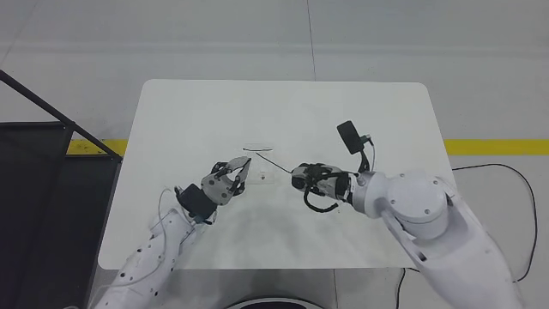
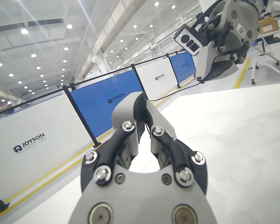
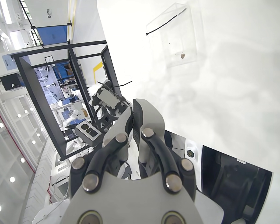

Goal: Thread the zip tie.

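Note:
A thin black zip tie [image 1: 276,165] hangs straight between my two grippers above the white table [image 1: 189,120]. My right gripper [image 1: 298,176] is shut on one end of it; in the left wrist view that gripper [image 2: 199,79] pinches the zip tie [image 2: 175,91] at its fingertips. My left gripper [image 1: 247,164] is shut on the other end, the strip vanishing between its pads [image 2: 140,108]. A short tapered tail [image 3: 124,84] sticks out past the left gripper [image 3: 107,99]. My right fingers [image 3: 140,115] are pressed together.
A clear plastic box [image 3: 177,45] stands on the table just beyond the grippers, with a second black zip tie [image 3: 163,25] lying across its top; from above that tie [image 1: 257,148] shows as a short dark line. The table's near edge [image 1: 257,268] is some way behind both wrists.

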